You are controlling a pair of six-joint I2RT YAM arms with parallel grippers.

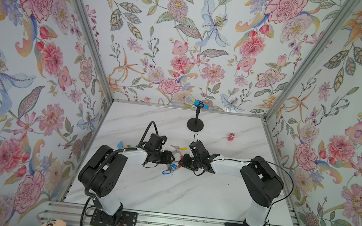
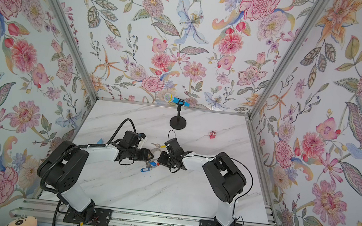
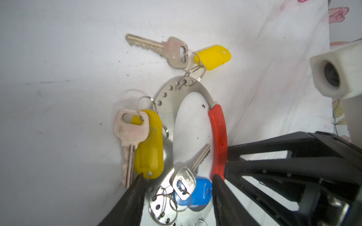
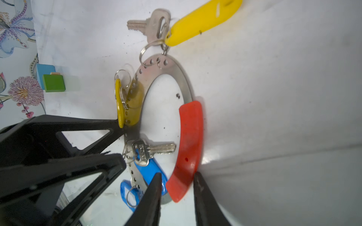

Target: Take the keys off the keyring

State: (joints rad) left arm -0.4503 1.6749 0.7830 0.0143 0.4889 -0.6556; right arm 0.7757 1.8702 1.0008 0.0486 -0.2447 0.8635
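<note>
Keyring [image 3: 168, 121] rests on the counter [image 3: 58, 97], jaws of the right gripper [image 4: 177, 182] still open around its red sleeve [image 4: 191, 133], those of the left gripper [image 3: 177, 180] apart over a blue-tagged key [image 3: 186, 179]. Keys [image 3: 127, 135] look light and loose; plastic tags [image 3: 150, 148] seem the surest hold.

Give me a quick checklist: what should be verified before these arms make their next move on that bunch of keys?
1. Keyring held firm: not ok yet. The right gripper is still part open around its red sleeve.
2. Left gripper ready to grasp: ok. Its fingers stand open around the blue-tagged key.
3. Left fingers clear of other keys: not ok. One fingertip touches the near yellow tag.
4. Blue-tagged key's small ring free to slide off: cannot tell; several rings overlap there.
5. Keys off the hoop: not ok. The far yellow-tagged key hangs from it too.
6. Microphone stand and toy figure out of the way: ok.
</note>
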